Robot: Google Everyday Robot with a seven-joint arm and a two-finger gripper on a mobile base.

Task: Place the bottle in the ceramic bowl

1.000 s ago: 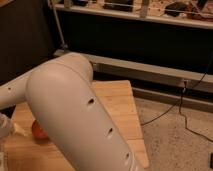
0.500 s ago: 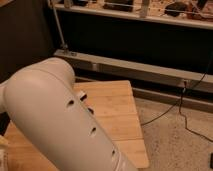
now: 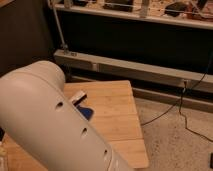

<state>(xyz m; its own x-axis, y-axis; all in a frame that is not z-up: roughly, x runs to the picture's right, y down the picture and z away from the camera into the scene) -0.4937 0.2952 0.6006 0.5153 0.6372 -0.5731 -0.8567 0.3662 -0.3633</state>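
Observation:
The large white link of my arm fills the lower left of the camera view and hides most of the left half of the wooden table. The bottle and the ceramic bowl are hidden behind it or out of view. My gripper is not in view; it lies somewhere behind the arm link or past the frame's edge. At the arm's edge a flat red-and-white bar and part of a flat blue pad show on the table.
The table's right edge drops to a speckled floor. A black cable runs across the floor to a wall socket. A dark metal rack stands behind the table.
The arm link has swung left and nearer the camera. The orange-red bowl seen at the left a second ago is now covered. The bar and blue pad have come into view.

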